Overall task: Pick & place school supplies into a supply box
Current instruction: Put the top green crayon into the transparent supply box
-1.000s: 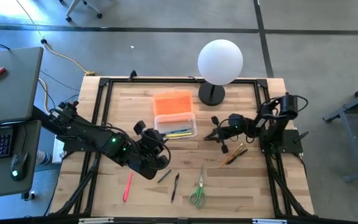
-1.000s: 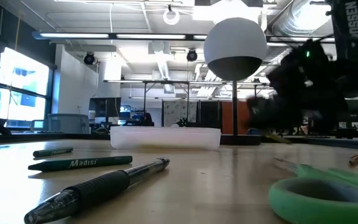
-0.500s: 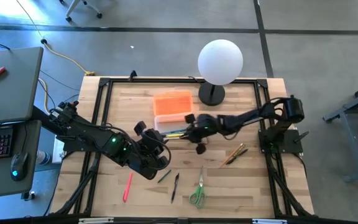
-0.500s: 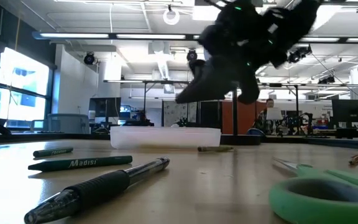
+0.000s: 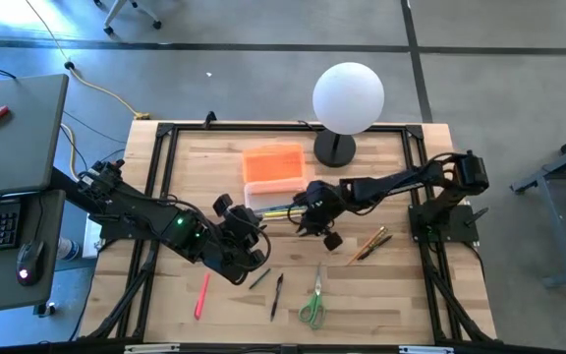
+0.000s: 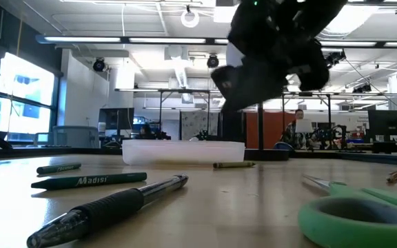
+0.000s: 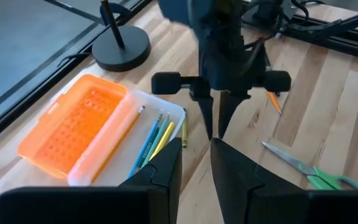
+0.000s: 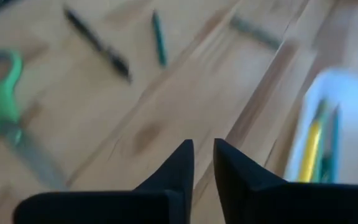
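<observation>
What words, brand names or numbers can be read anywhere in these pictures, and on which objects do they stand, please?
"Madisi": white lettering on the dark green pencil lying on the wooden table, low view.
Too small to read: the print on the shorter dark green pencil behind it.
No readable text: the orange textured box lid, the green-handled scissors, the white globe lamp.

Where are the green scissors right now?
In the high view, the green scissors lie flat near the table's front edge, right of the black pen and in front of the right gripper.
</observation>
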Robot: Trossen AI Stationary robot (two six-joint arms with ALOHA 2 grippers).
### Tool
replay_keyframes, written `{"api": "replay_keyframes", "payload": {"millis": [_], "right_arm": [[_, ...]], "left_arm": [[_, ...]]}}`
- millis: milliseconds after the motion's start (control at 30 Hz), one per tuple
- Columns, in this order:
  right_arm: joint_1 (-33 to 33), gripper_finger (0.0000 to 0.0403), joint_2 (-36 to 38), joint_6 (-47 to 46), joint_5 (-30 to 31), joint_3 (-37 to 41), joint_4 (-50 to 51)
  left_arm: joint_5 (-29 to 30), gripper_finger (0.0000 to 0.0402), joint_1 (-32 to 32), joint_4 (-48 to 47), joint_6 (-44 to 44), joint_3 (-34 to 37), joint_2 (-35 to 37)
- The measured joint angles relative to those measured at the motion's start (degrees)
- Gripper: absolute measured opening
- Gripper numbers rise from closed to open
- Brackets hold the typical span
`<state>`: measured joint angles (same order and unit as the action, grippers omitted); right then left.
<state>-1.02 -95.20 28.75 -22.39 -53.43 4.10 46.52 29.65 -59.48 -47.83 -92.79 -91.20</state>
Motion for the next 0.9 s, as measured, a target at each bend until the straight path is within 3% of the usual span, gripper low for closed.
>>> {"api": "replay_keyframes", "payload": {"millis": [200,367,467,700,900], "right_arm": [[0.11,0.0084,-0.04,-0.02,1.04,-0.02,8.75],[-0.31,0.0104,-0.04,0.17,11.95,1.33,13.24],[-1.88,0.0111,-0.04,0.16,14.29,6.55,7.16],[-3.48,0.0109,0.65,2.74,9.65,17.12,-19.78],[-3.69,0.0109,0.61,10.32,8.48,18.03,-24.93]], "left_arm": [[0.07,0.0117,-0.02,0.34,-0.11,0.00,0.00],[0.04,0.0117,0.00,1.87,-0.42,0.00,0.00],[0.04,0.0117,0.00,2.73,-0.42,-0.02,-0.33],[-0.90,0.0117,0.00,2.89,-0.42,0.00,-0.37],[-0.65,0.0117,0.00,2.89,-0.42,0.00,-0.37]]}}
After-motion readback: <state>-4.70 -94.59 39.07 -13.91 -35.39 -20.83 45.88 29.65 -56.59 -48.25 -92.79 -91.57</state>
